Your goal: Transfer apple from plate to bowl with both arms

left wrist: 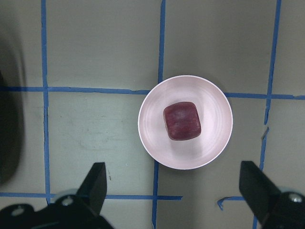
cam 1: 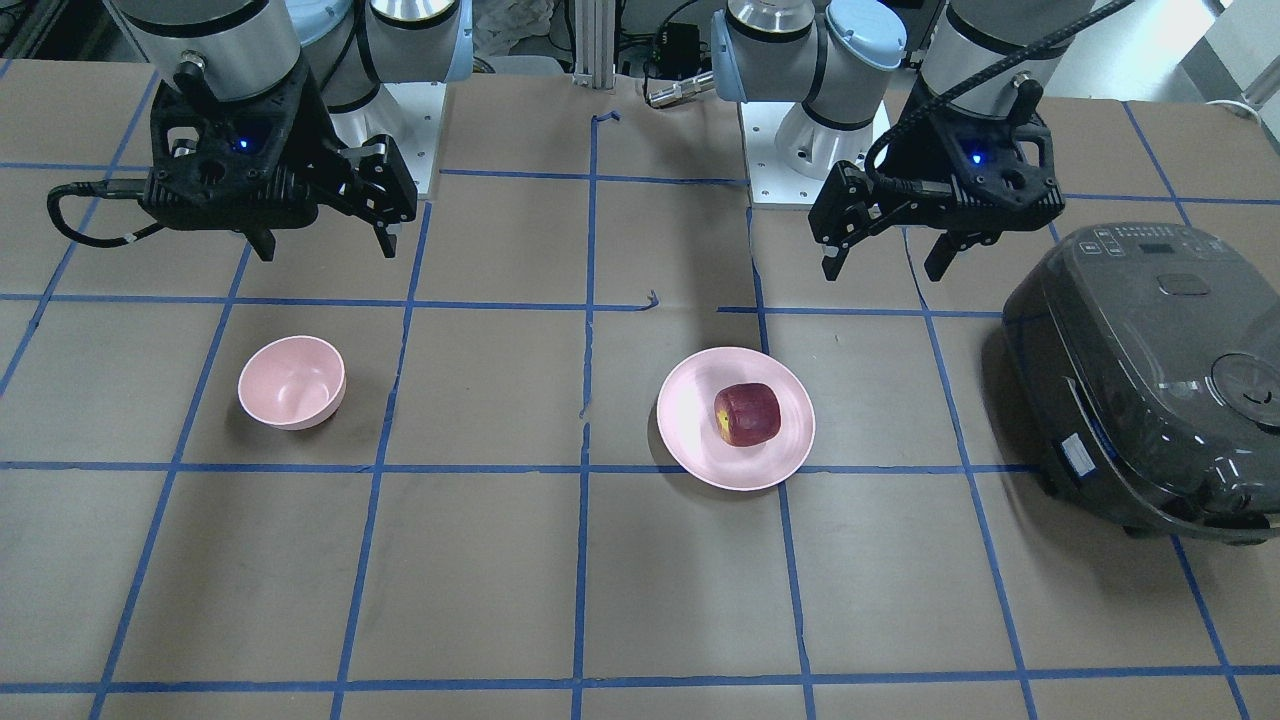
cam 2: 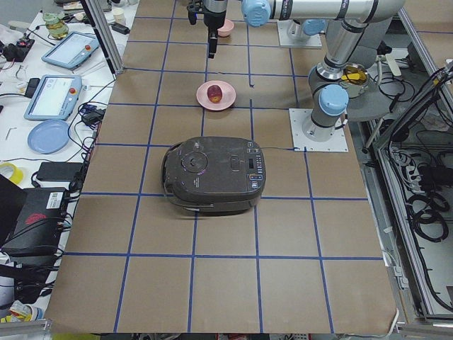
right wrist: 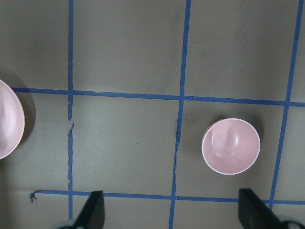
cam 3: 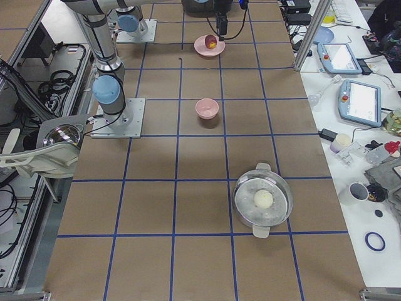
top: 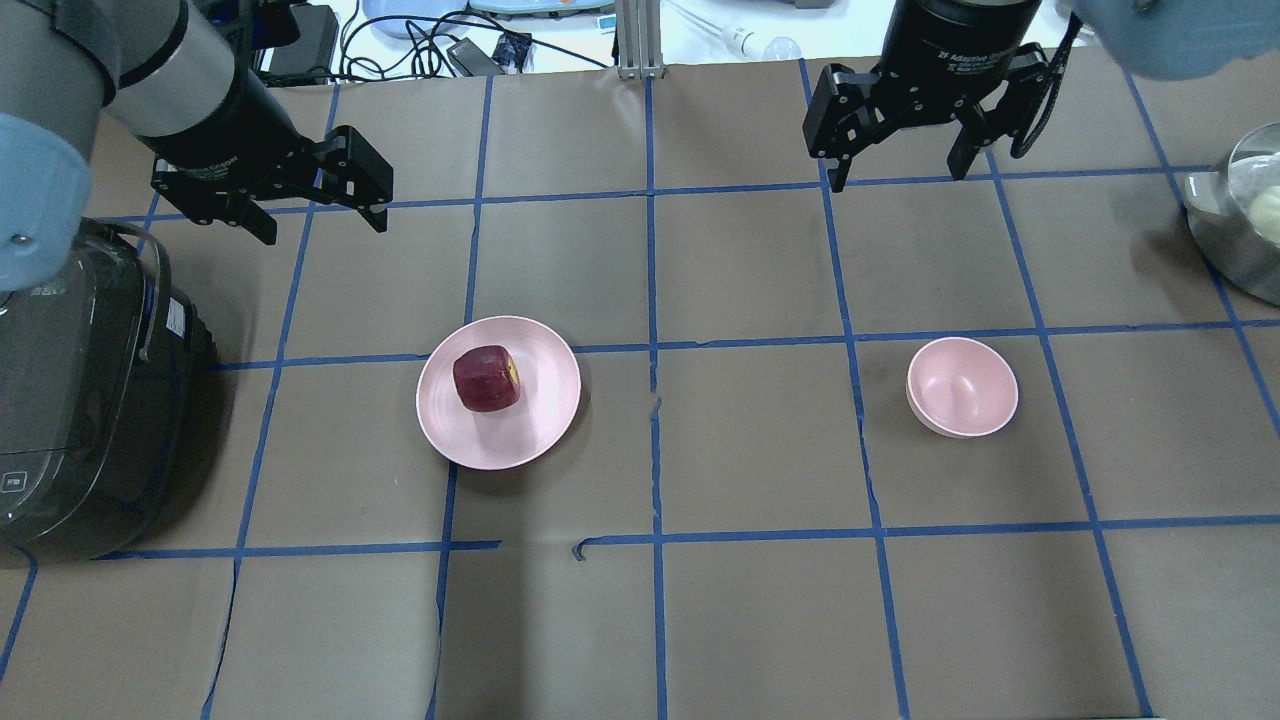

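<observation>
The dark red apple [top: 487,378] lies on the wide pink plate [top: 545,418] left of the table's middle; both show in the left wrist view, the apple [left wrist: 182,120] on the plate [left wrist: 214,100]. The small pink bowl [top: 962,387] stands empty on the right and shows in the right wrist view [right wrist: 231,146]. My left gripper [top: 313,220] is open and empty, hanging high above the table behind the plate. My right gripper [top: 897,170] is open and empty, high behind the bowl.
A dark grey rice cooker [top: 70,400] stands at the left edge, close to the left arm. A steel pot [top: 1240,225] with a pale ball sits at the right edge. Blue tape lines grid the brown table.
</observation>
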`<act>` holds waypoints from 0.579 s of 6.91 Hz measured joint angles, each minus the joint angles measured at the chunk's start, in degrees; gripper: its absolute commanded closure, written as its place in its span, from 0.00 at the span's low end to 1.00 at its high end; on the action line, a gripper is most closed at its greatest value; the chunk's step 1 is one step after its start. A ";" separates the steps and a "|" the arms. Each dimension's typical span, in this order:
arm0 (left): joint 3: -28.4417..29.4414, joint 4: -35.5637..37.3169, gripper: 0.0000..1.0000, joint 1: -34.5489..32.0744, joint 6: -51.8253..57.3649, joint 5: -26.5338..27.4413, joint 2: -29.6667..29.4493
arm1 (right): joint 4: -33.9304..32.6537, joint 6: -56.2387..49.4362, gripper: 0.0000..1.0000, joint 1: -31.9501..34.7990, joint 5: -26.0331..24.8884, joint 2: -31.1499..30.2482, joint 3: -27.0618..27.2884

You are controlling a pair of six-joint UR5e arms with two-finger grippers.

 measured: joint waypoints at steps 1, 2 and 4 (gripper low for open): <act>-0.14 -0.05 0.00 0.00 0.03 -0.02 -0.13 | 0.00 0.00 0.00 -0.02 0.00 0.00 0.00; -0.27 -0.05 0.00 -0.03 0.06 -0.13 -0.22 | -0.01 0.00 0.00 -0.02 0.00 0.00 0.00; -0.07 0.50 0.00 -0.05 0.09 -0.39 -0.21 | -0.02 0.00 0.00 0.02 0.00 0.00 0.00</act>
